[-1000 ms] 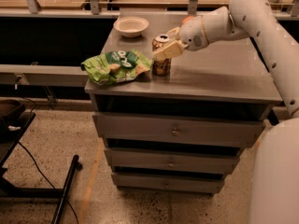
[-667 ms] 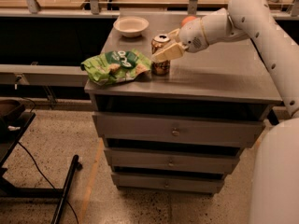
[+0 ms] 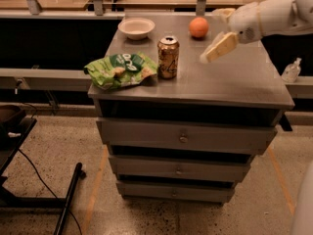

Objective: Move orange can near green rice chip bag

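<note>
The orange can (image 3: 168, 57) stands upright on the grey cabinet top (image 3: 234, 82), right beside the right edge of the green rice chip bag (image 3: 121, 70), which lies crumpled at the front left. My gripper (image 3: 210, 35) is to the right of the can and raised above the top, apart from the can. It is open and empty, with its cream fingers (image 3: 218, 48) spread.
A white bowl (image 3: 136, 28) sits at the back left and a round orange fruit (image 3: 198, 27) at the back centre. The cabinet has drawers (image 3: 183, 138) below. A small clear bottle (image 3: 292, 71) stands off to the right. A dark stand (image 3: 68, 199) is on the floor at left.
My gripper has let go of the orange can and drawn back to the right and up. The can stays standing beside the green bag.
</note>
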Controlling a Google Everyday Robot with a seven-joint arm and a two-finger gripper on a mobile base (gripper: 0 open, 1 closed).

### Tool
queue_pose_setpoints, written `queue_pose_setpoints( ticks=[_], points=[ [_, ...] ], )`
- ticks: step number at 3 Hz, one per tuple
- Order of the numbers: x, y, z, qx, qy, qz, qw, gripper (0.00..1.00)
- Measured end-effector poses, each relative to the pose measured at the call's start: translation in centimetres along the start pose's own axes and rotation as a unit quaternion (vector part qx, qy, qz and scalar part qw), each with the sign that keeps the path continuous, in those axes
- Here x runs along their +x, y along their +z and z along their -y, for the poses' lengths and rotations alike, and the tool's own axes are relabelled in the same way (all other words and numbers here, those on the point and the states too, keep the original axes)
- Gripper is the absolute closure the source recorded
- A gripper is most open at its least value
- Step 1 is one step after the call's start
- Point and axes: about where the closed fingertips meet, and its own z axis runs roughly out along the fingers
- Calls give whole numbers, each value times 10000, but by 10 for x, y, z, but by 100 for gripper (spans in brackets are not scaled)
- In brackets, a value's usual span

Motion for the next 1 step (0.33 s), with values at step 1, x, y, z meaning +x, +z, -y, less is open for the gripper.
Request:
queue_pose_setpoints(
  ticks=[1],
  points=[
    [17,-83,13,634,9,-198,9978,0]
  ],
)
